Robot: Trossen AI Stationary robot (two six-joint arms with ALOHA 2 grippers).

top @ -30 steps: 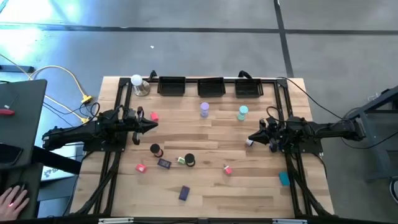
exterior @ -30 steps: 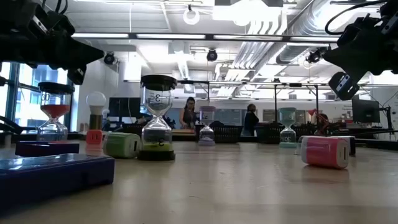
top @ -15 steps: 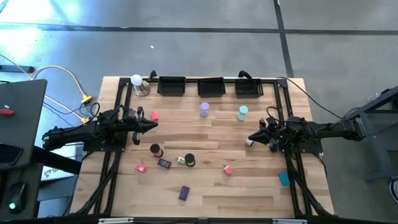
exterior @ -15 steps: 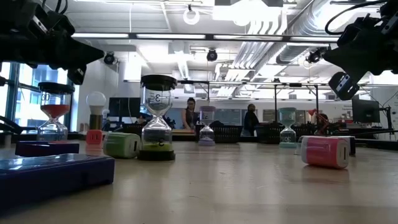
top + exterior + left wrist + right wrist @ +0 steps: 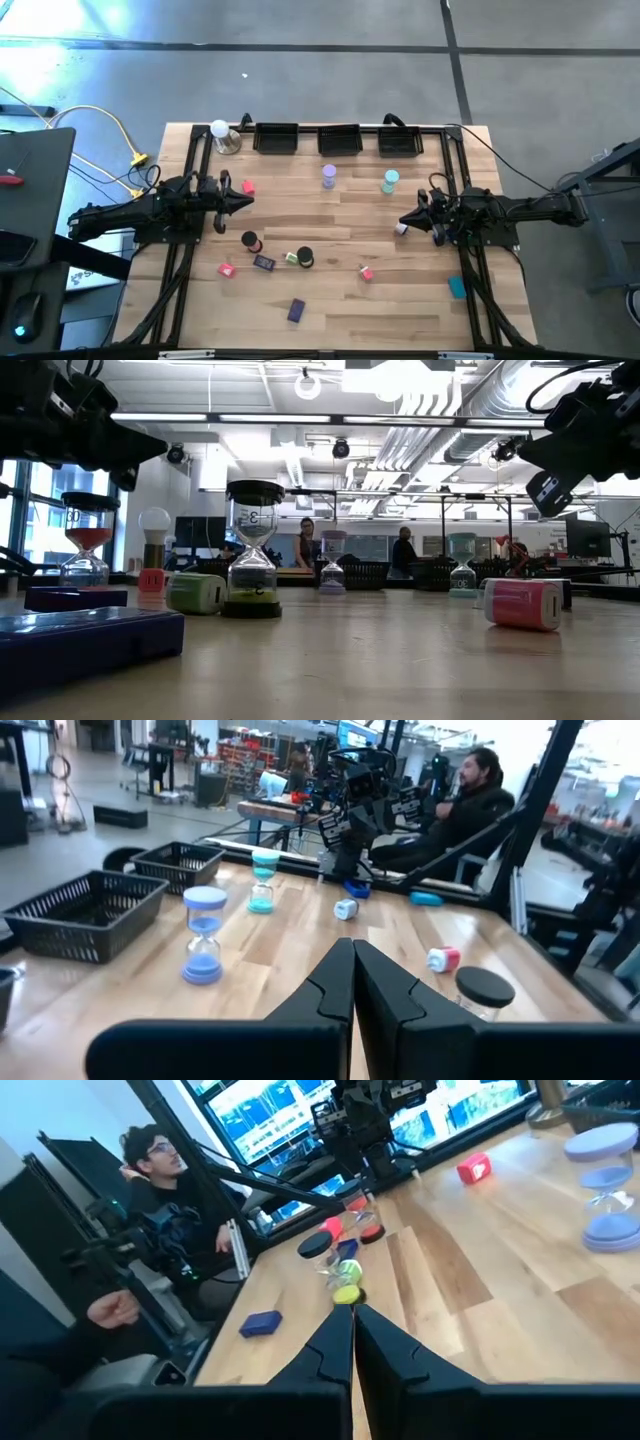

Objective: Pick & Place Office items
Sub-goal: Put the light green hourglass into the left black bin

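Note:
The office items lie scattered over the wooden table. A lilac sand timer (image 5: 329,177) and a teal one (image 5: 390,181) stand toward the far side. A red block (image 5: 247,186), black-capped timers (image 5: 250,241) (image 5: 303,258), a purple block (image 5: 263,263), pink blocks (image 5: 227,269) (image 5: 366,272), a blue block (image 5: 296,311) and a teal block (image 5: 457,288) lie nearer. My left gripper (image 5: 250,201) is shut and empty, raised at the left beside the red block. My right gripper (image 5: 402,222) is shut and empty, raised at the right above a small white bit (image 5: 400,230).
Three black mesh trays (image 5: 277,138) (image 5: 340,139) (image 5: 400,142) line the far edge, and a white ball on a metal base (image 5: 222,135) stands at the far left corner. Black frame rails (image 5: 192,170) run along both sides. People sit beyond the table (image 5: 480,780) (image 5: 150,1170).
Both arms have kept still. A person's hand that showed beside the table's near left corner has gone out of the high view.

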